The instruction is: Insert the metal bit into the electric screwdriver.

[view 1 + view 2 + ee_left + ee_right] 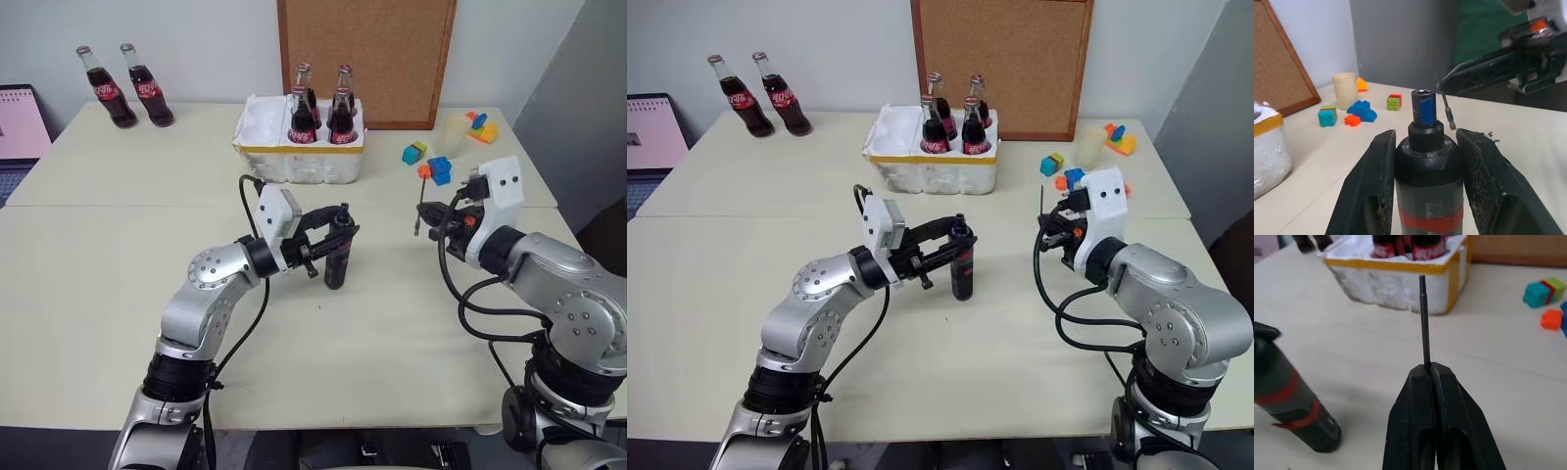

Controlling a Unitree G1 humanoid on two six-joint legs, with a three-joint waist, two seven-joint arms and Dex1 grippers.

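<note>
Pale cream surface [118,284] carries the whole job, and the screwdriver [338,253] stands upright near its middle, base on the surface, socket end up, red band low on the barrel. Clamped on its barrel from the side is the left pincer [328,235], one finger on each flank. Off to the screwdriver's right, well apart and higher than the socket, the bit [419,219] is pinched near its middle by the right pincer [1431,369], whose fingers are closed together on it. The bit's long axis runs across those fingertips and stands roughly upright, sticking out above and below them. So the socket lies left of and below the bit; the coming move likely calls for bringing the rod over the opening and lining it with the barrel's axis. Behind the screwdriver sits a white box [265,147] of bottles [302,117].
</note>
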